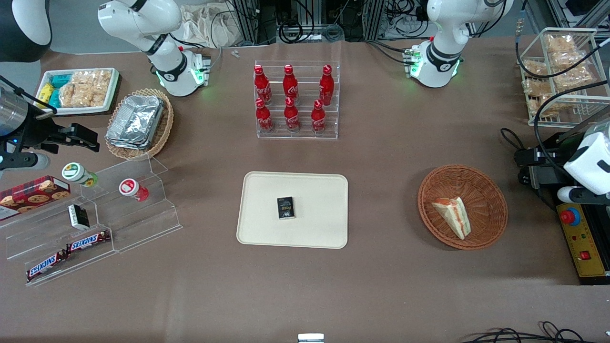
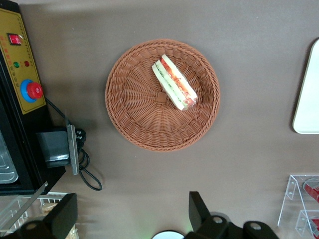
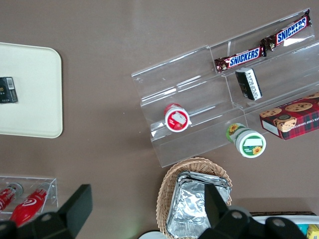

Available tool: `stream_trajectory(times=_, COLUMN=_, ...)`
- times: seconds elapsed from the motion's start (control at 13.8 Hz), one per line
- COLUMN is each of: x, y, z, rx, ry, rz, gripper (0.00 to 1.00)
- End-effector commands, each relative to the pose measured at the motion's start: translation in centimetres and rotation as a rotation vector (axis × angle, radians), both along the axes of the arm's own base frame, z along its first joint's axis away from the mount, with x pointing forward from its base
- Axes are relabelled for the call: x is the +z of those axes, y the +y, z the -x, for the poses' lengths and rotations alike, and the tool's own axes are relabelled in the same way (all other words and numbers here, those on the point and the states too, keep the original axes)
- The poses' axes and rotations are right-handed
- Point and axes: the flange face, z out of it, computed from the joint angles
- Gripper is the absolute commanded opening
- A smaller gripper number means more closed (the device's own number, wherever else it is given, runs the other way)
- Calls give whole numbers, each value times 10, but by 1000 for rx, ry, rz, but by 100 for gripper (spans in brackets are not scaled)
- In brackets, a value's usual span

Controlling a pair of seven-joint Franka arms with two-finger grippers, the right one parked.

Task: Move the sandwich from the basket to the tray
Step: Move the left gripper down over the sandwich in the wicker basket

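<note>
The sandwich (image 1: pixel 452 216) (image 2: pixel 174 82), a pale wedge with red and green filling, lies in the reddish-brown wicker basket (image 1: pixel 486 190) (image 2: pixel 139 109). The cream tray (image 1: pixel 314 190) (image 2: pixel 309 99) (image 3: pixel 30 64) lies flat beside the basket, toward the parked arm's end, with a small black box (image 1: pixel 286 208) on it. My gripper (image 1: pixel 522 167) (image 2: pixel 132 214) hovers well above the table, off the basket's rim toward the working arm's end. Its fingers (image 2: pixel 199 211) are spread wide and open, with only bare tabletop between them.
A yellow control box with a red button (image 1: pixel 579 238) (image 2: pixel 30 90) and cables sits just past the basket at the table's end. A clear rack of red bottles (image 1: pixel 295 100) stands farther from the front camera than the tray. A wire rack of snack bags (image 1: pixel 562 71) stands nearby.
</note>
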Motion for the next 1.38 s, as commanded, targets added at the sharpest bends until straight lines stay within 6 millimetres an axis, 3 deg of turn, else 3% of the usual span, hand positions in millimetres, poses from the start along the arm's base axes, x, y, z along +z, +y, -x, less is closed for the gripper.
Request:
stream_trajectory(times=0.0, x=-7, y=0, z=4, rx=12, ry=26, rz=-6, gripper=100)
stream_trajectory(times=0.29, x=-13, y=-4, z=1, rx=7, ry=29, rz=4, gripper=100)
stream_trajectory(times=0.58, x=-36, y=-15, z=-13, rx=3, ry=24, rz=18, gripper=100)
stream_trajectory(times=0.73, x=-50, y=-31, z=-13, rx=-28, ry=25, rz=15, gripper=100)
stream_trajectory(times=1.02, x=-86, y=-39, z=-7, rx=-23, ry=83, rz=44, gripper=100)
stream_trajectory(times=1.31, x=-150, y=-44, z=2, rx=65, ry=53, rz=50, gripper=99)
